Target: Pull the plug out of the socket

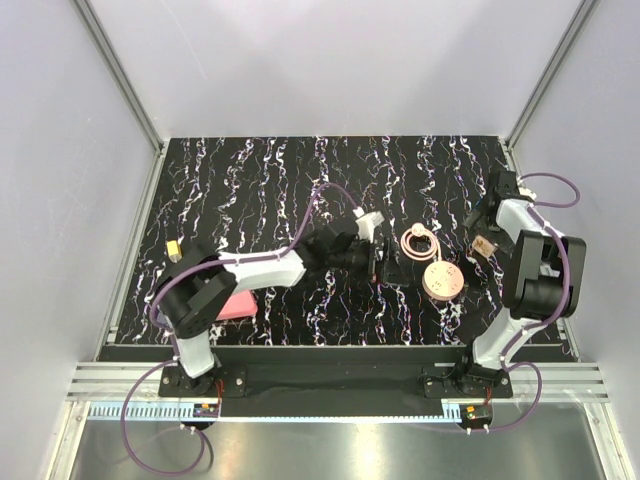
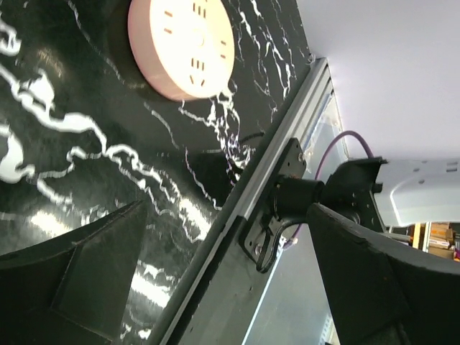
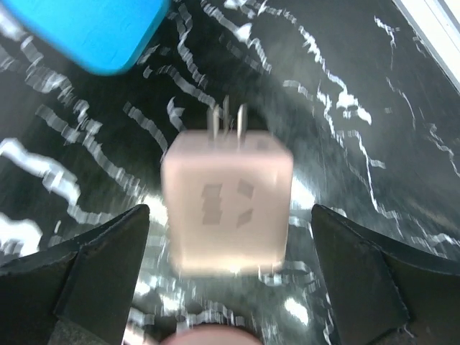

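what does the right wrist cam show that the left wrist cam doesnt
Only right wrist: the blurred plug, prongs bare, inside the open right pincer, and a blue thing at top left. Only left wrist: the round socket and a purple cable beyond the table's rail, framed by the open left pincer. Both: the black marbled table.

Overhead camera spans the table (image 1: 250, 170); both wrist cameras skim it closely.
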